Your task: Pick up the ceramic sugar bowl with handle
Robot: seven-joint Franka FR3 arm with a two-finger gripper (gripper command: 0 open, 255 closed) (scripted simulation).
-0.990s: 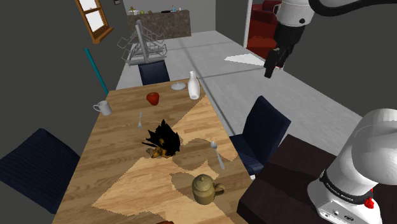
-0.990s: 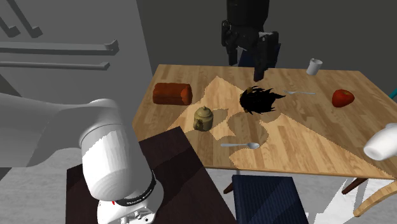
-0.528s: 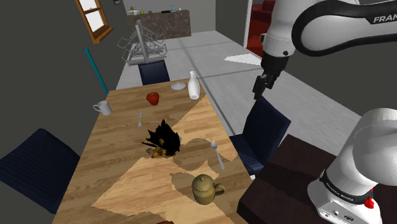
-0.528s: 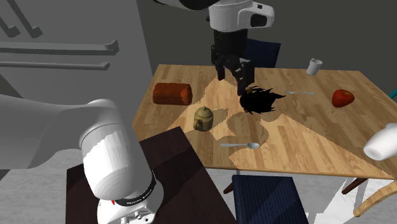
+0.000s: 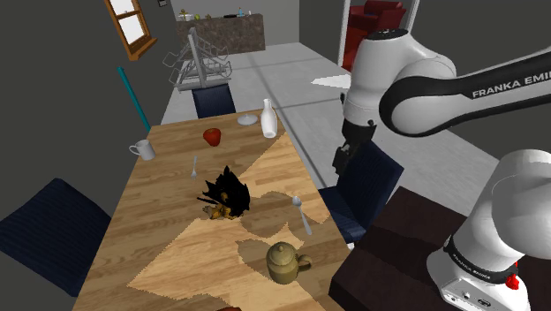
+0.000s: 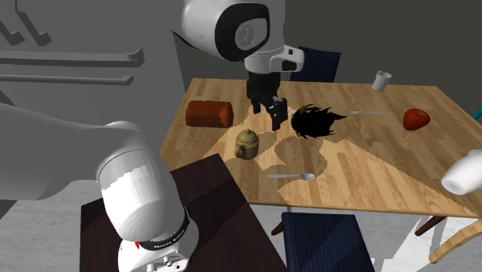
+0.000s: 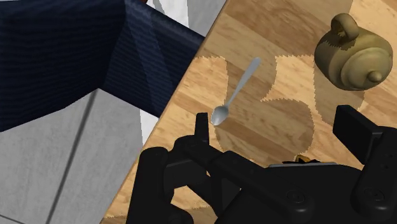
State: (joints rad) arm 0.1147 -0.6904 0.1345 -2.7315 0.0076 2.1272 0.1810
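1. Now we see the brown sugar bowl point(image 5: 284, 262) with its lid on. It stands upright on the wooden table point(image 5: 168, 221), near the corner by the stand.
2. Our black gripper point(image 7: 280, 127) hangs in the air, well apart from the bowl. Its two fingers are apart and hold nothing.
3. A spoon point(image 7: 235, 92) lies on the table near the bowl.

On my feed, the one piece of lettering I can read is on the arm's upper link point(image 5: 494, 88) in the shoulder view: white capitals "FRANKA EMI" on its dark band, cut off by the picture's right edge. A small red mark point(image 5: 512, 281) on the arm's base is too small to read.
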